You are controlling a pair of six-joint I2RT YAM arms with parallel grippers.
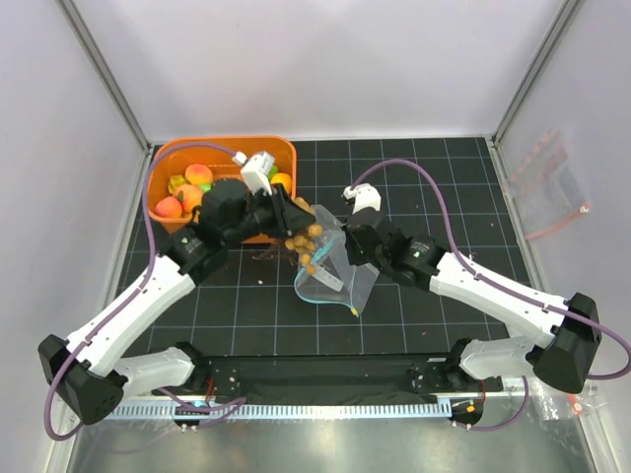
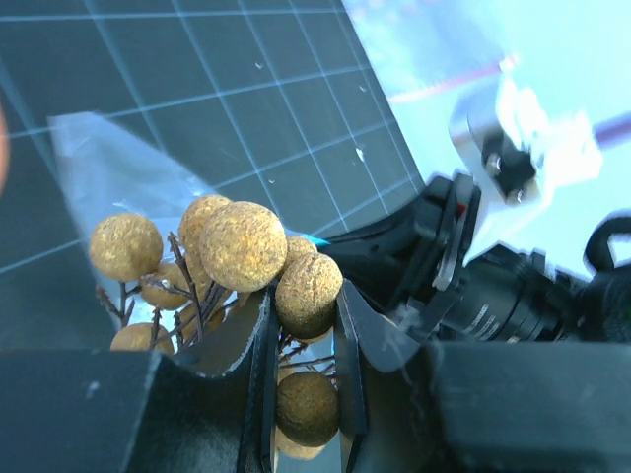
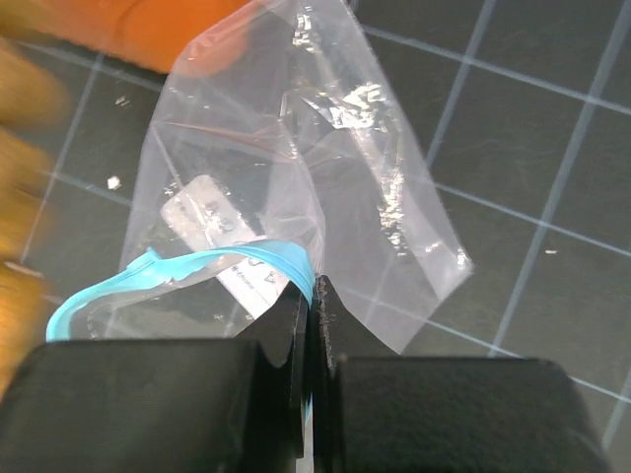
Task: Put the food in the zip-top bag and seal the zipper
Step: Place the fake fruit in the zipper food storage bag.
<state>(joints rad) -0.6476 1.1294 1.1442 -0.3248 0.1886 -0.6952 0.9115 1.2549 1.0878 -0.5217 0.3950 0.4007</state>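
- L claw (image 2: 302, 313) is clenched on the brown ball cluster (image 2: 242, 246), just beside the bag's mouth.
- R claw (image 3: 314, 296) is clamped on the clear bag (image 3: 325, 168) at its teal zipper (image 3: 187, 274), which is bowed open, mid surface (image 1: 414, 177).
- Orange basket (image 1: 197, 144), rear L, holds other food (image 1: 197, 175).

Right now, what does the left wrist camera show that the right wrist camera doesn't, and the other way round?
Only the left wrist view: the left fingers shut on the cluster of brown balls, seen sharply, with the right arm just beyond.

Only the right wrist view: the right fingers pinching the teal zipper, the white label, and a corner of the orange basket.

Both: the clear zip-top bag, the black gridded mat, and the balls, though only as a blur at the right wrist view's left edge.
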